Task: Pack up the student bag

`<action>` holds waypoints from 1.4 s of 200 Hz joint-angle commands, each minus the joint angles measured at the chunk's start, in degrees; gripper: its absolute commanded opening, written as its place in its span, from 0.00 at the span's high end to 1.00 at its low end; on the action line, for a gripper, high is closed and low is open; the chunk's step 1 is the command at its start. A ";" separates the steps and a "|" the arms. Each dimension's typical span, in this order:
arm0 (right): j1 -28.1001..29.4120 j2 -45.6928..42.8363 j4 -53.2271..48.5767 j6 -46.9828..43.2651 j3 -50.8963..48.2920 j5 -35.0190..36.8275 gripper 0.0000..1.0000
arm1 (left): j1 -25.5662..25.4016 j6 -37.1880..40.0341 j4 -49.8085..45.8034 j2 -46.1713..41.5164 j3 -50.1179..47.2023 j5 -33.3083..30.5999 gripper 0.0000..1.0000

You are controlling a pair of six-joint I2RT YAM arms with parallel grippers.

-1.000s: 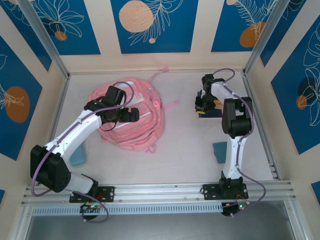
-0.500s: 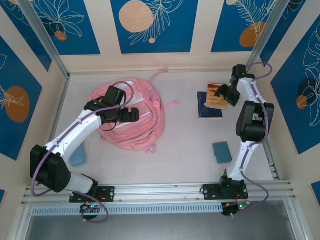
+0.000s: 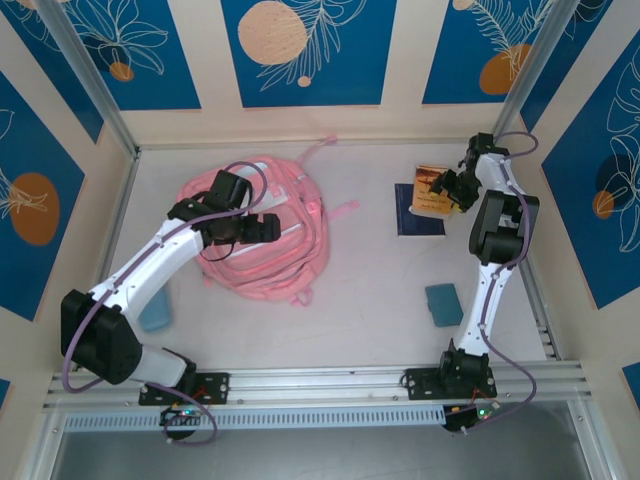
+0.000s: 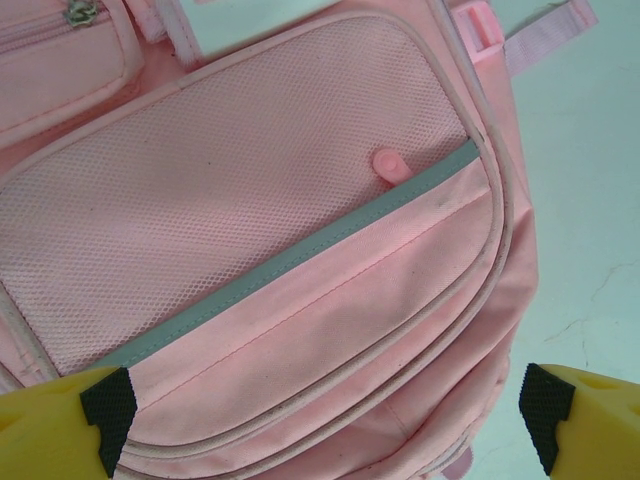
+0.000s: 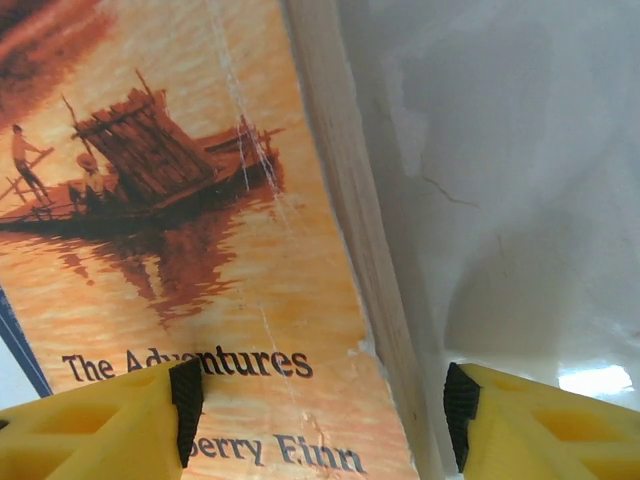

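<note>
Pale tabletop [image 3: 370,290] runs from the metal rail [image 3: 320,380] at six o'clock to walls [image 3: 305,50] on the other three sides, painted with blue panels.

My left claw [image 4: 325,410] hangs spread wide and grips nothing. Its yellow fingers [image 4: 50,425] stand either side of the mesh front pocket of the backpack [image 4: 280,250]. At three o'clock from that claw the bag's edge gives way to bare table. The backpack lies flat in the ten o'clock part of the table, apart from the left wall, with one strap trailing toward the back wall at twelve.

My right claw [image 5: 320,415] is parted too, clamped on nothing. It hovers over the right-hand edge of an orange paperback [image 5: 180,250], so the page edge and a strip of table sit between my fingers. The paperback rests on a dark blue book [image 3: 405,215] in the two o'clock part. The right wall and its corner post are near at three o'clock, so room is tight there. Bare table lies between the books and the bag.

Count: one backpack, two books, and two teal blocks, one at eight o'clock [image 3: 155,312] by my left arm and one at four o'clock [image 3: 443,303] by my right.
</note>
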 commanded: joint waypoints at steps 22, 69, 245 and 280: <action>0.18 1.29 -3.74 -2.11 0.63 -6.71 0.40 | 0.72 -1.16 -0.45 1.07 1.37 1.79 0.00; 0.95 1.01 -3.98 -2.81 -0.34 -8.26 0.74 | 0.67 -1.17 -0.57 0.86 1.42 1.75 0.00; 16.95 -43.76 13.01 10.07 -48.96 -16.52 1.00 | -0.19 -6.97 7.47 2.26 -2.15 14.25 0.00; 21.10 -53.51 18.24 13.24 -58.31 -25.68 1.00 | -2.09 -14.16 18.17 3.97 -5.94 24.35 0.00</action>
